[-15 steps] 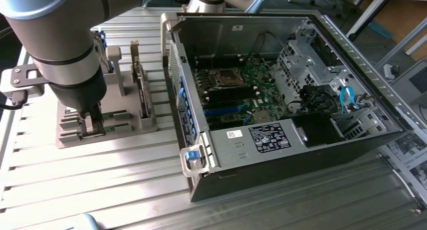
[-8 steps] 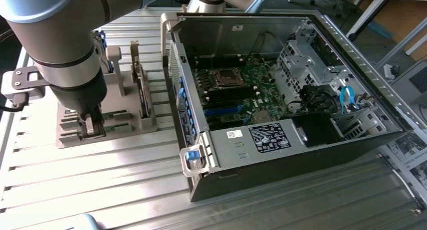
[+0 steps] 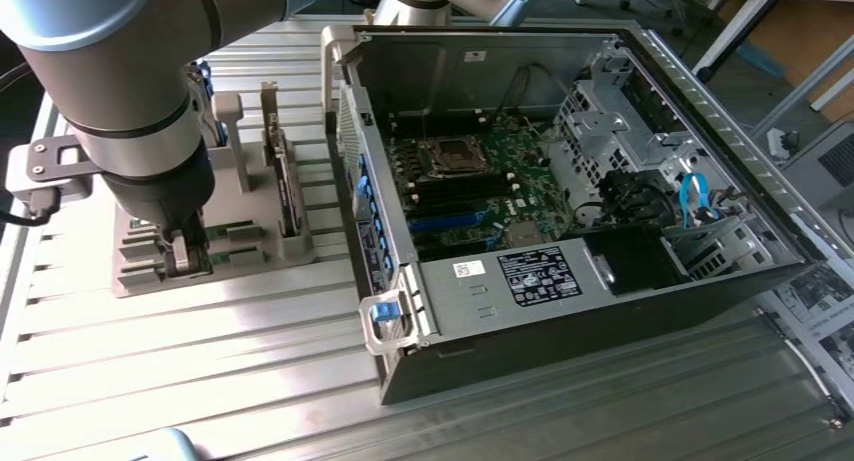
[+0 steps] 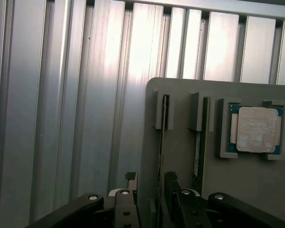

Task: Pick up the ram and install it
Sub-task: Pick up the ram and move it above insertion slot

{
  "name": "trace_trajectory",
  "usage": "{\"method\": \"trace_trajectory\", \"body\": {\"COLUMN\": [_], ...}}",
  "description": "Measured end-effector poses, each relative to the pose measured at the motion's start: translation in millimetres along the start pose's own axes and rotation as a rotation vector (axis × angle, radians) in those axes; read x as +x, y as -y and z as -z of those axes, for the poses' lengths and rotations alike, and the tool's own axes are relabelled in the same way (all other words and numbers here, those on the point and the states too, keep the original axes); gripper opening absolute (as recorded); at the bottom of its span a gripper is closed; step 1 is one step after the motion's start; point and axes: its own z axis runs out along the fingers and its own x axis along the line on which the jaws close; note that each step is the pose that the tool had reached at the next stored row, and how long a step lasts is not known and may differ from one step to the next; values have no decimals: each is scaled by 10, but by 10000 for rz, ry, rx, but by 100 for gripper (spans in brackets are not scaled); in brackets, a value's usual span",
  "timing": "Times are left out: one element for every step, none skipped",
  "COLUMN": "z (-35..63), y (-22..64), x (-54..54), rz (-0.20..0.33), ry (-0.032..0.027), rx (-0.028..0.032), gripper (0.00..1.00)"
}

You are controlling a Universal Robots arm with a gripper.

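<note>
The hand [image 4: 149, 185] is partly open and holds nothing. It hangs low over the grey holder [image 4: 247, 190], which sits on the slatted aluminium table [image 4: 61, 118] towards the exterior view's left edge, well apart from the open computer case [image 3: 561, 311].

The ram [image 4: 162, 137] stands on its thin edge in the slot nearest the holder's long outer edge. From the wrist it shows as a narrow dark-green line. Its long axis runs along that edge, parallel to the table's slats, and leads straight away from the hand along the slot.

That is the relation that matters. The two fingers [image 4: 170, 183] stand one on each side of the ram's line. One is over the holder, between this slot and the next. The other is just outside the holder's edge, over bare table. The closing direction therefore crosses the board's thin dimension, which I judge to be the right line-up for pinching its flat faces. The near end of the stick lies in the gap between the fingertips, closer to the finger on the holder side. I cannot tell whether either finger touches it.

A second stick [image 4: 200, 142], bearing a white label, stands in the neighbouring slot, parallel and just beside the inner finger. The square CPU [image 4: 256, 129] lies flat in a recess further across the holder.
</note>
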Motion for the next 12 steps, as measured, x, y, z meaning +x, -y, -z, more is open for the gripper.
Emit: {"method": "trace_trajectory", "body": {"z": [-4, -9, -13, -16, -20, -23, -27, -31, -36, -40, -43, -49], "y": [1, 2, 2, 3, 4, 4, 4, 4, 5, 6, 7, 8], "x": [-8, -13, -18, -21, -25, -28, -32, -36, -42, -52, -58, -68], "rz": [2, 5, 7, 10, 12, 13, 16, 17, 19, 22, 23, 24], "ry": [0, 1, 1, 1, 0, -1, -1, -1, -1, -2, -2, -1], "rx": [0, 2, 1, 1, 0, -1, -2, -1, -1, -2, -2, -1], "gripper": [36, 36, 36, 36, 36, 36, 36, 36, 36, 36, 36, 36]}}
